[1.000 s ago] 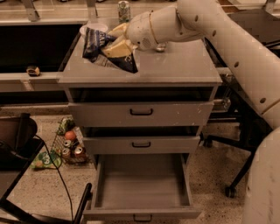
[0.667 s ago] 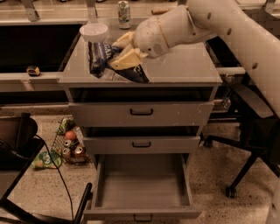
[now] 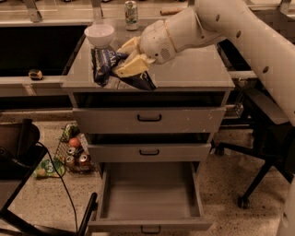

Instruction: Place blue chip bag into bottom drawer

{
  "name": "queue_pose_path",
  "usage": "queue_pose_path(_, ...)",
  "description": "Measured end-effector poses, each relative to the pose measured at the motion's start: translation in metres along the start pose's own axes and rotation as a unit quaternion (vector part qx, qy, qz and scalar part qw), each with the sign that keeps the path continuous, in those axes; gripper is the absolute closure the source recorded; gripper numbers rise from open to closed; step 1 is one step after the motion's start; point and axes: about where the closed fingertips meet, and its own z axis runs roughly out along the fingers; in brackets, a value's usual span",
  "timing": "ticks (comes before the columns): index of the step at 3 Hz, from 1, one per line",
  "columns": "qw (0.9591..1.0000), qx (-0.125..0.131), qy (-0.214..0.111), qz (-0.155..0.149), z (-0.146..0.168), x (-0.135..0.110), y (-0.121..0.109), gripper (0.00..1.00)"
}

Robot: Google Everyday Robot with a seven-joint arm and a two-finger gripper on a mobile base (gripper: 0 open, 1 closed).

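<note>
The blue chip bag (image 3: 105, 68) is a crinkly dark-blue foil bag held in the air over the front left part of the grey cabinet top (image 3: 193, 73). My gripper (image 3: 129, 57) is shut on it, with pale fingers (image 3: 132, 67) clamped across its middle. The white arm comes in from the upper right. The bottom drawer (image 3: 150, 191) is pulled fully open below, its grey interior bare, with a small black handle at its front edge. The bag hangs well above the drawer and to its left.
A white bowl (image 3: 99, 34) stands at the cabinet's back left, just behind the bag. A soda can (image 3: 131, 8) stands farther back. The two upper drawers (image 3: 148, 120) are slightly open. A wire basket of cans (image 3: 73, 154) and black chair legs sit on the floor left.
My gripper has carried the bag forward, from the back of the cabinet top toward its front edge. The bowl, which the bag hid earlier, now shows behind it.
</note>
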Motion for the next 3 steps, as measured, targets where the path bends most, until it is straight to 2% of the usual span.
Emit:
queue_pose_path(1,0.9998,0.000,-0.002,0.022,0.002,0.008,0.020,1.00)
queue_pose_path(2,0.9976,0.041,-0.026,0.050,-0.008,-0.004,0.057,1.00)
queue_pose_path(3,0.9904,0.078,0.003,0.115,-0.028,0.027,0.106,1.00)
